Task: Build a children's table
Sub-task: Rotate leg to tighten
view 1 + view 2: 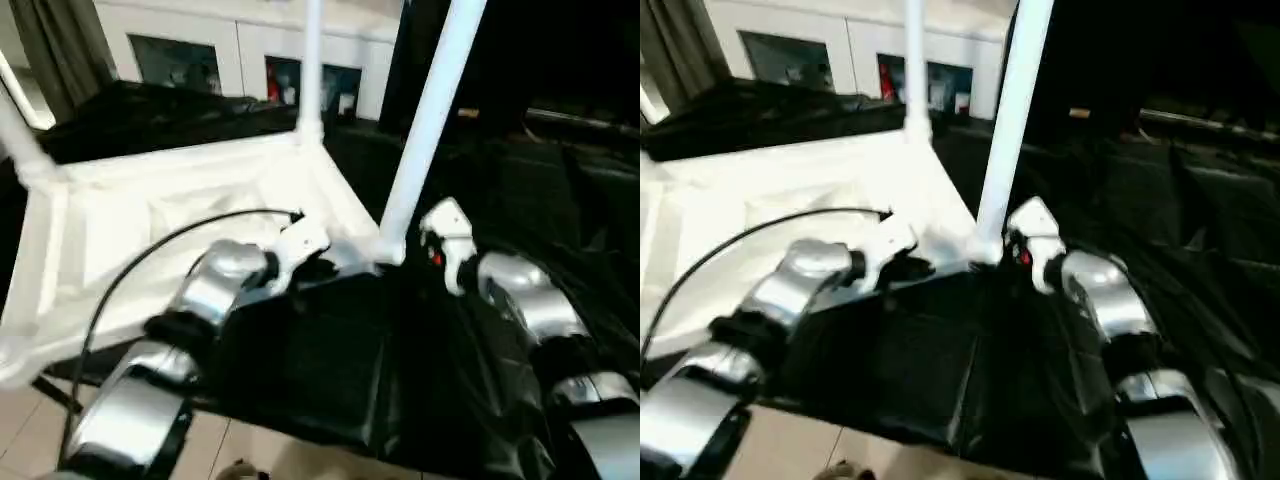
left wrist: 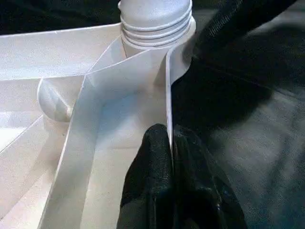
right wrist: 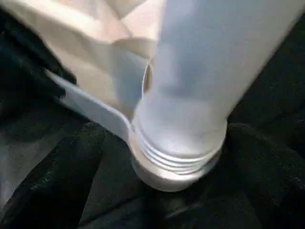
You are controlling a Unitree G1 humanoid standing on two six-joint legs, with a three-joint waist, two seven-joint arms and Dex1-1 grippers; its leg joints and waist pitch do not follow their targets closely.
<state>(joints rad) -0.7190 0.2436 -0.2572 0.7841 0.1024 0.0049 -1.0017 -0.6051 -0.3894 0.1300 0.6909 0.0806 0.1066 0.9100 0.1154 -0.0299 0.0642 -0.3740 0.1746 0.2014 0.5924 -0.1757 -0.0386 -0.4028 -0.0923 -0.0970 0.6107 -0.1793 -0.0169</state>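
The black-covered work surface (image 1: pixel 330 370) spreads in front of the robot, with a white cabinet with glass doors (image 1: pixel 240 60) standing behind it. On the cover lies the white table top (image 1: pixel 150 230), underside up, its ribs and raised rim showing. Three legs stand up from its corners: the near leg (image 1: pixel 425 130) rises from the corner socket closest to the grippers, leaning slightly, a far leg (image 1: pixel 311 70) stands at the corner behind it, and a third leg (image 1: pixel 20 140) slants up at the left edge. In the right wrist view the near leg's threaded base (image 3: pixel 176 152) sits in the socket with several thread rings exposed. The left gripper (image 2: pixel 171 157) pinches the thin rim of the table top just beside that socket, its two black fingers pressed against either side of the wall. The right gripper (image 3: pixel 162 191) flanks the near leg's base, one finger (image 3: pixel 52 171) on each side; whether they touch it I cannot tell. A black cable (image 1: pixel 150 250) arcs over the left forearm.
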